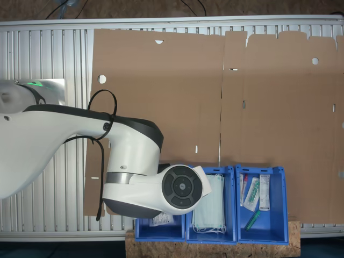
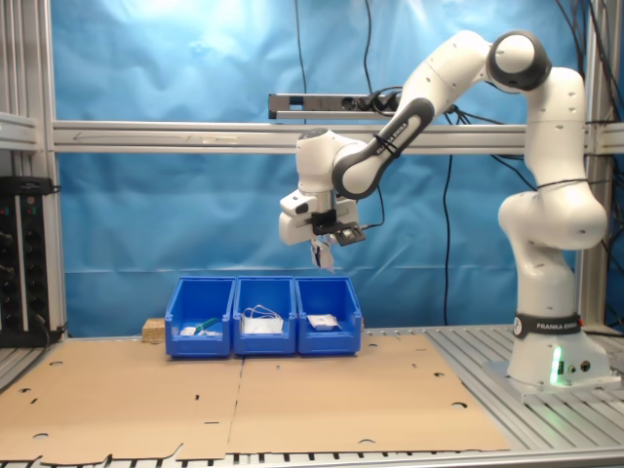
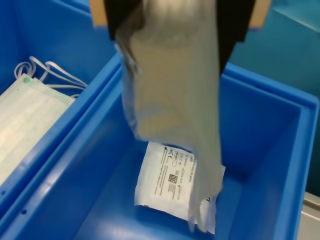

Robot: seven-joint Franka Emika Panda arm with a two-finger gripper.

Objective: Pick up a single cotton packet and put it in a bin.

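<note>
Pinched between the fingers of the gripper (image 3: 170, 30): one cotton packet (image 3: 175, 100), hanging limp and slightly blurred in the wrist view, held by its upper edge only. Seen as a small pale strip dangling under the gripper (image 2: 323, 246) in the second exterior view. Directly beneath the fingers: the bin (image 3: 280, 150), with a second packet (image 3: 170, 180) lying flat on its floor. Beside it, the middle crate (image 2: 265, 314) holding face masks (image 3: 25, 120); farthest from the fingers, a third crate (image 2: 201, 315) with tubes and sachets.

Best practice for this step, as a judgement: keep grip firm, stay centred over one bin, lower until the packet's free end clears the rim, then let go. Risk of the floppy end catching a wall if moved sideways too low.
</note>
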